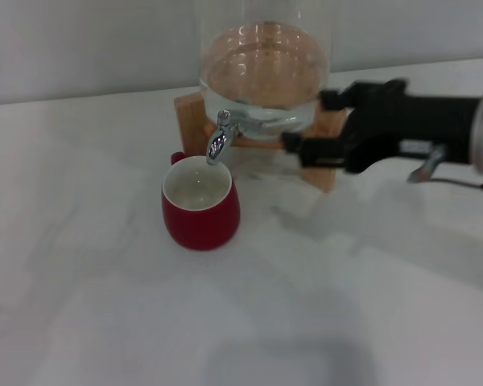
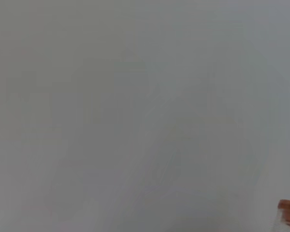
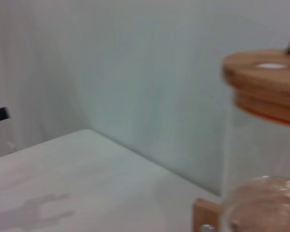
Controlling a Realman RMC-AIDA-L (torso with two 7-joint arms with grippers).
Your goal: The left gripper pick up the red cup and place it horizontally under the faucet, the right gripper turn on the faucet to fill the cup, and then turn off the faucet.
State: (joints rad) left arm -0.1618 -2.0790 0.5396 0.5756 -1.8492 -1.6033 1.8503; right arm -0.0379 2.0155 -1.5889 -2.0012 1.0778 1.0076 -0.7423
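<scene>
The red cup (image 1: 200, 207) stands upright on the white table, its white inside facing up and its small handle toward the back left. Its mouth sits directly below the spout of the chrome faucet (image 1: 219, 141), which sticks out from the base of the glass jar (image 1: 264, 72). My right gripper (image 1: 310, 121) reaches in from the right at the jar's base, a short way right of the faucet. It is open, with nothing between its fingers. My left gripper is out of view; the left wrist view shows a pale blank surface and a bit of the jar's wooden lid.
The jar holds water and rests on a wooden stand (image 1: 322, 165). In the right wrist view its wooden lid (image 3: 263, 79) and a stand corner (image 3: 205, 212) show against a pale wall. White table (image 1: 105, 305) lies left of and in front of the cup.
</scene>
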